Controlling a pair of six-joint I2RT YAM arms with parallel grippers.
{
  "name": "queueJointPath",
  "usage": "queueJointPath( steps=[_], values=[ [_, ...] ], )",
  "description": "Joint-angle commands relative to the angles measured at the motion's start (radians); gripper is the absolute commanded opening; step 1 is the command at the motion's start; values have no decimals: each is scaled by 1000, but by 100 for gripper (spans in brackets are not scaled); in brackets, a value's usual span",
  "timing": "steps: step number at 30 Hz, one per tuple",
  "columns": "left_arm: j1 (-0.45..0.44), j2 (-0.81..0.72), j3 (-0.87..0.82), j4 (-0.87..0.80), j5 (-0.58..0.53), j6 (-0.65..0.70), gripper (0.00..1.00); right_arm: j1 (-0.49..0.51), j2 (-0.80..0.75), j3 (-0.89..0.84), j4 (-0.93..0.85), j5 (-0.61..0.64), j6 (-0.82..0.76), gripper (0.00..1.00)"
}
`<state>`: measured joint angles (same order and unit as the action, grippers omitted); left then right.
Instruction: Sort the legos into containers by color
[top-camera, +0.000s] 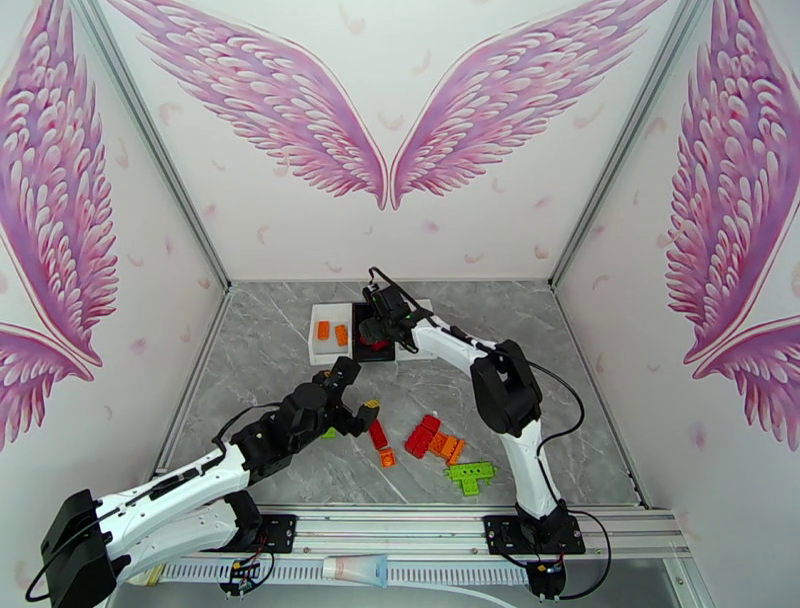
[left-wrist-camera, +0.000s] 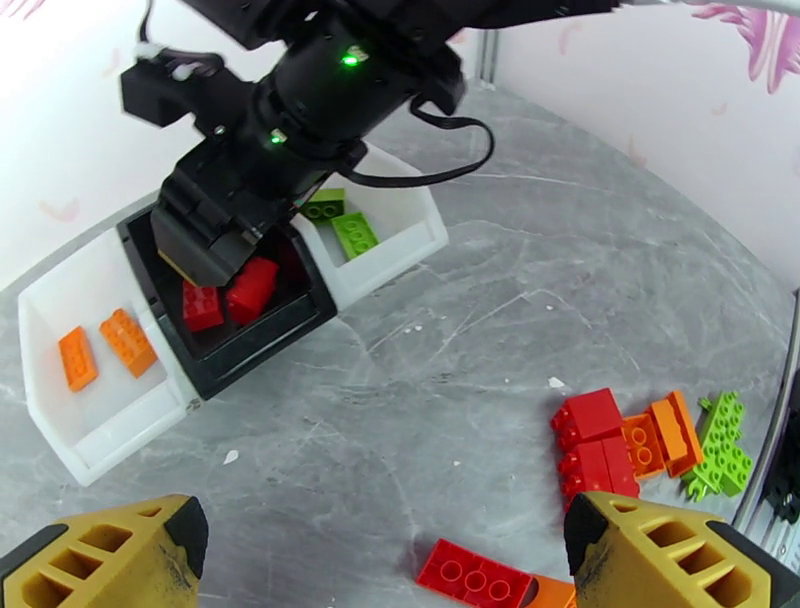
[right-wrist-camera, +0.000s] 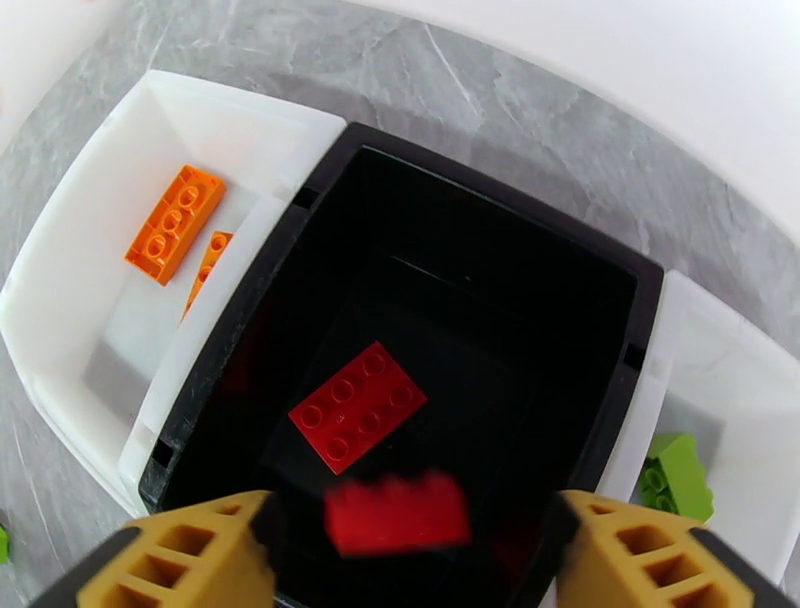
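The joined containers stand at the back: a left white tray (top-camera: 322, 348) holding two orange legos (right-wrist-camera: 175, 225), a black middle tray (right-wrist-camera: 500, 240), and a right white tray (left-wrist-camera: 400, 215) with two green bricks (left-wrist-camera: 355, 235). My right gripper (right-wrist-camera: 415, 560) hangs open over the black tray. A blurred red brick (right-wrist-camera: 398, 513) is loose between its wide-apart fingers, above another red brick (right-wrist-camera: 357, 405) lying on the tray floor. My left gripper (left-wrist-camera: 385, 570) is open and low over the table, just short of a long red brick (left-wrist-camera: 475, 575).
Loose legos lie on the grey table in front of the arms: a red cluster (top-camera: 423, 436), orange bricks (top-camera: 446, 447), a green group (top-camera: 470, 475) and a small orange piece (top-camera: 387, 457). The right arm (top-camera: 505, 385) reaches across the table's middle to the trays.
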<state>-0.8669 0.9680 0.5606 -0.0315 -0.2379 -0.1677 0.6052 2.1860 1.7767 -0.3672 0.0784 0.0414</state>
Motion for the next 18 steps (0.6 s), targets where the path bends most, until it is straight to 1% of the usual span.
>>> queueJointPath(
  steps=[1, 6, 10, 14, 16, 18],
  values=[
    [-6, -12, -1, -56, -139, -116, 99, -10, -107, -59, 42, -16, -39, 85],
    [-4, 20, 33, -185, -290, -270, 99, -10, -258, -226, 90, -60, -69, 93],
    [-2, 63, 60, -300, -346, -422, 99, -10, -377, -359, 103, -70, -85, 96],
    [13, 121, 116, -463, -335, -613, 99, -10, -471, -455, 67, -69, -76, 97],
    [22, 156, 133, -521, -304, -667, 99, -10, -501, -482, 48, -74, -65, 97],
    [28, 195, 137, -538, -271, -706, 99, -10, -520, -506, 39, -81, -50, 97]
  ],
)
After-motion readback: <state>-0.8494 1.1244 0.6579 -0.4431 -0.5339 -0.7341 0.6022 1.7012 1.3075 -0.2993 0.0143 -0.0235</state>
